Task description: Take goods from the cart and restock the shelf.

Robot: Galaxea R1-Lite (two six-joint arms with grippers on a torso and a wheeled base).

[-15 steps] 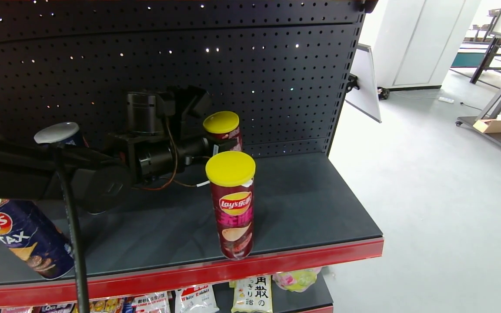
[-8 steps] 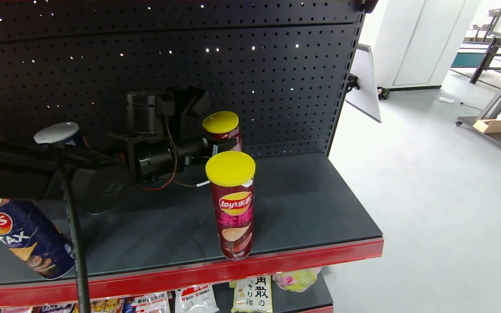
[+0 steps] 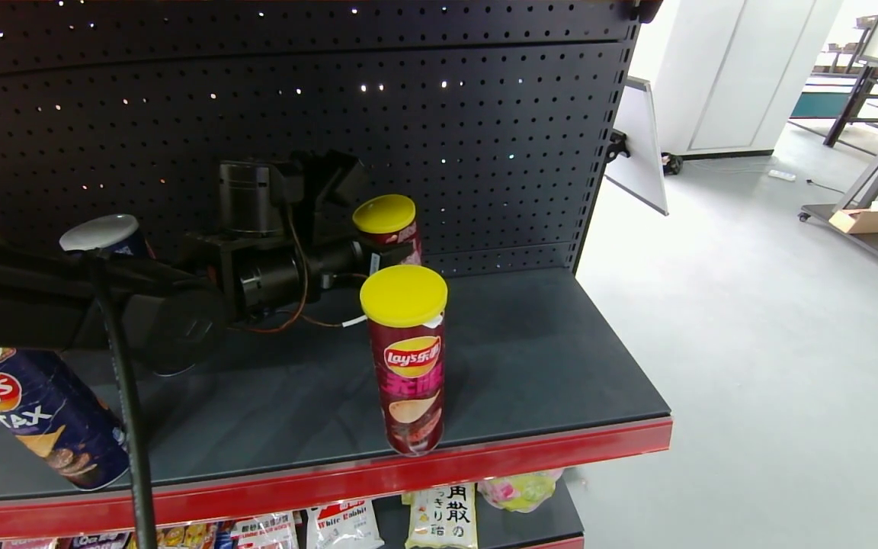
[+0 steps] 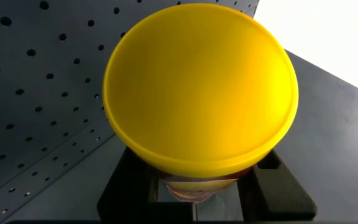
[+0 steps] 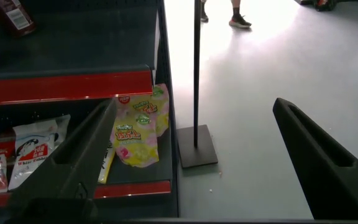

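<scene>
Right tool [image 5: 191,109]: fingers spread wide, nothing in it. It hangs low by the lower shelf [image 5: 142,188] and its snack bags [image 5: 135,134]. It looks parked out of the way so the other arm has room.

Shelf [image 3: 546,358], front: the front can [image 3: 407,374], maroon with a yellow lid, stands upright just behind the red lip. A blue chip can [image 3: 35,415] stands near the lip at far left, well apart from it. The front row reads as faced.

Further back, the left arm reaches across the shelf from the left. The left tool [image 3: 387,250] is clamped on the held can [image 3: 386,215], same maroon body and yellow lid, with fingers either side of the body below the lid. The side grip has it tilted, lid leaning left.

The held can sits straight behind the front can, near the pegboard [image 3: 485,137], likely to fill the same column front to back. Its base is hidden by the front can, so can't tell if it is down on the shelf or just above. A white-lidded can [image 3: 100,231] stands back left, behind the arm.

Judgement: placement step, near done. The base needs to be seated before release. Then the arm should retract leftward, keeping clear of the front can, which is close to the wrist and tips easily.
</scene>
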